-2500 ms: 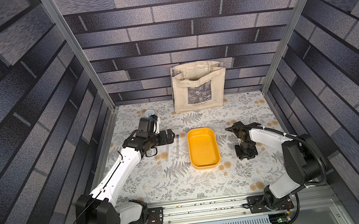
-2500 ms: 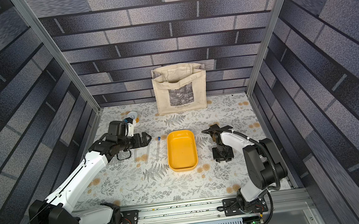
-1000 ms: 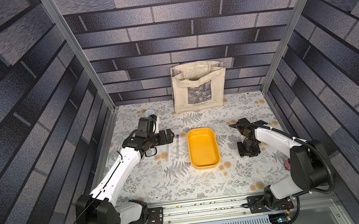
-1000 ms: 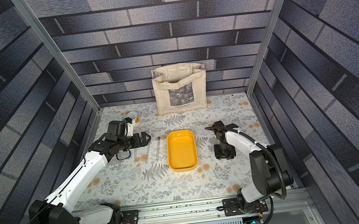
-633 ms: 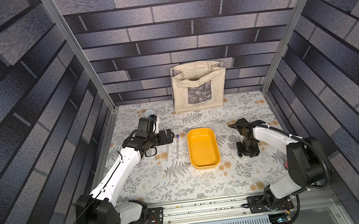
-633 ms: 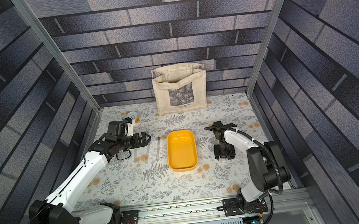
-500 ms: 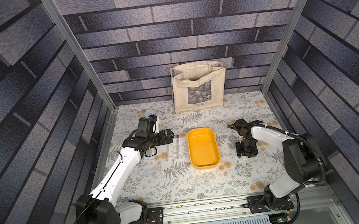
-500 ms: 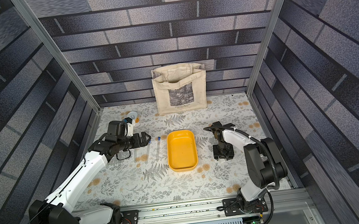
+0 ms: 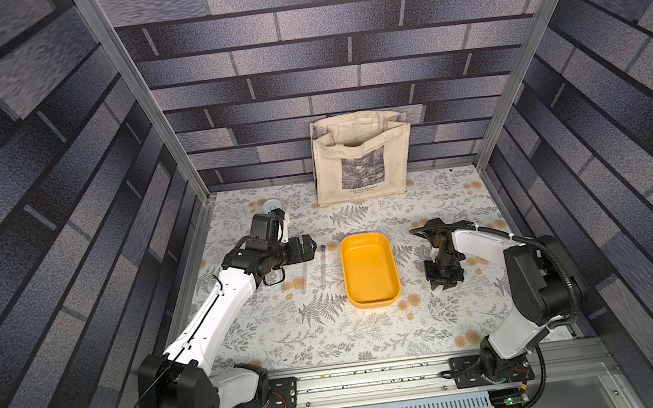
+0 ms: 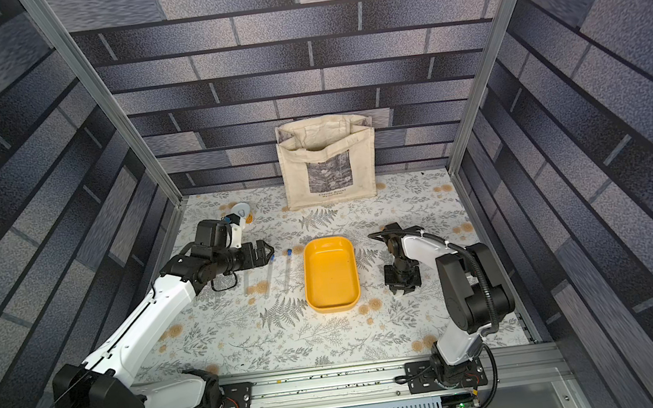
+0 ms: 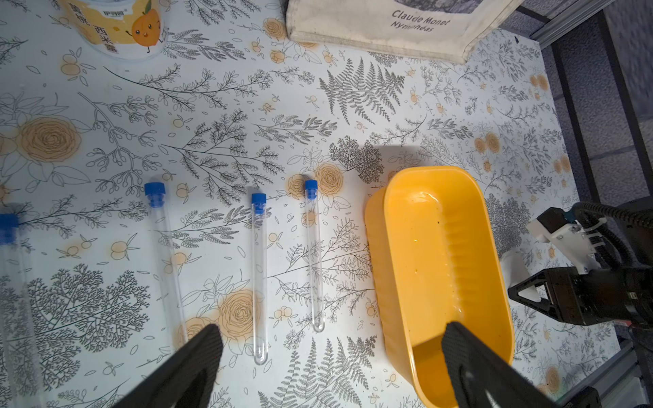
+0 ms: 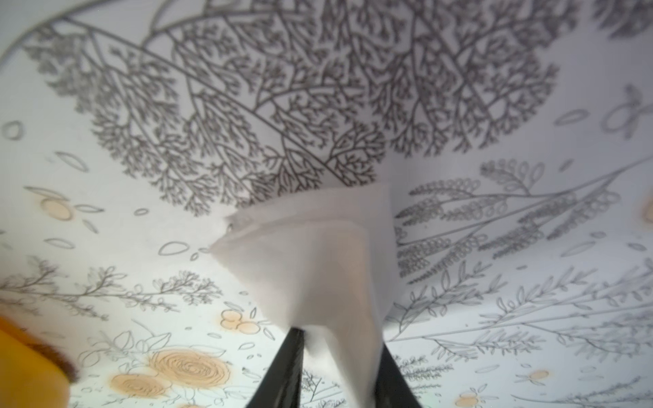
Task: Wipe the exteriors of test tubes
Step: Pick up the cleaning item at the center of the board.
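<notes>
slim clear test tubes w/ blue caps (image 11: 259,275) lie on floral worktop (image 11: 459,106) beside yellow plastic tray (image 11: 374,247). likely light, stiff, slick, fragile: pinch mid-length. left fingers (image 11: 198,360) wide open, empty; right fingers (image 12: 291,367) pinch small white folded cloth (image 12: 311,254).

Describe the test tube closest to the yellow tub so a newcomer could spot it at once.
Start at the central yellow tub. On its side facing the left gripper, clear blue-capped test tubes lie in a parallel row. Yours is the end tube, the only one directly beside the tub wall, not touching it.
</notes>
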